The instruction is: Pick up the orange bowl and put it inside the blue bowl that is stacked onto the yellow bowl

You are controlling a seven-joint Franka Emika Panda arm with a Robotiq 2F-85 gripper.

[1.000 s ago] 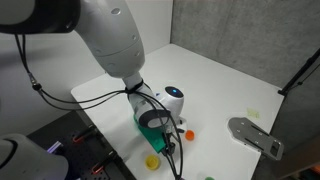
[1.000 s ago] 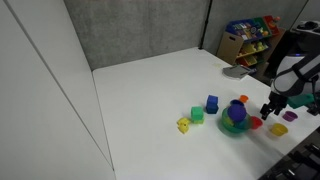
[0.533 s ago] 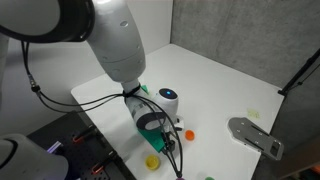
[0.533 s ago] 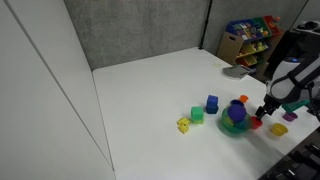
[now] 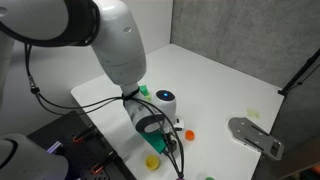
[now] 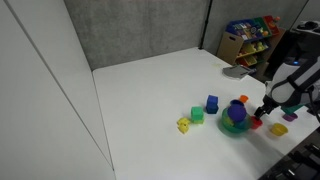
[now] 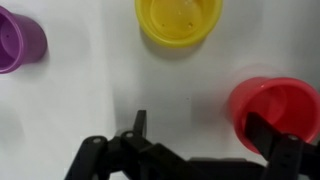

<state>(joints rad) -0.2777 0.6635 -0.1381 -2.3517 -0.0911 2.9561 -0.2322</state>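
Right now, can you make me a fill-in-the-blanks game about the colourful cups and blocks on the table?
1. In the wrist view, the corner cup at the top left is ____.
2. In the wrist view, the middle cup at the top is ____.
3. The gripper holds nothing, and its jaws are ____.
4. In an exterior view, the tall block next to the green block is ____.

Missing words: purple, yellow, open, blue.

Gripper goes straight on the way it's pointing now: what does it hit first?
Probably bare table under the open gripper. One finger sits over the near rim of the orange-red bowl in the wrist view, so it may clip that first; depth unclear.
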